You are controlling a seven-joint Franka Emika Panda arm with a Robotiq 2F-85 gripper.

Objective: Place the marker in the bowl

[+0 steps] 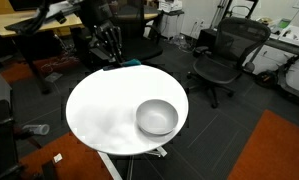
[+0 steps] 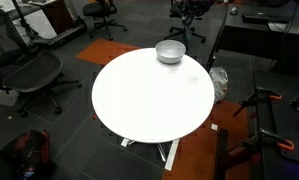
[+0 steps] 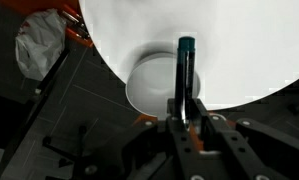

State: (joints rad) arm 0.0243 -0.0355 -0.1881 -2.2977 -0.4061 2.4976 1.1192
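The marker (image 3: 184,70) is a thin dark stick with a teal end. In the wrist view it stands out from between my fingers, its teal tip over the white table. My gripper (image 3: 181,112) is shut on it. The bowl (image 3: 152,86) is round and light grey-white, and lies beyond the fingers, partly behind the marker. In an exterior view my gripper (image 1: 110,48) hangs above the far edge of the round table, well away from the bowl (image 1: 156,118), which sits near the front right rim. The bowl also shows in an exterior view (image 2: 170,52); the arm is at the top edge of that view.
The round white table (image 1: 104,115) stands on one central leg (image 2: 171,152). Black office chairs (image 1: 221,60) and desks stand around it on dark and orange floor. A crumpled plastic bag (image 3: 37,50) lies on the floor beside the table. A teal patch (image 1: 126,65) shows at the table's far edge.
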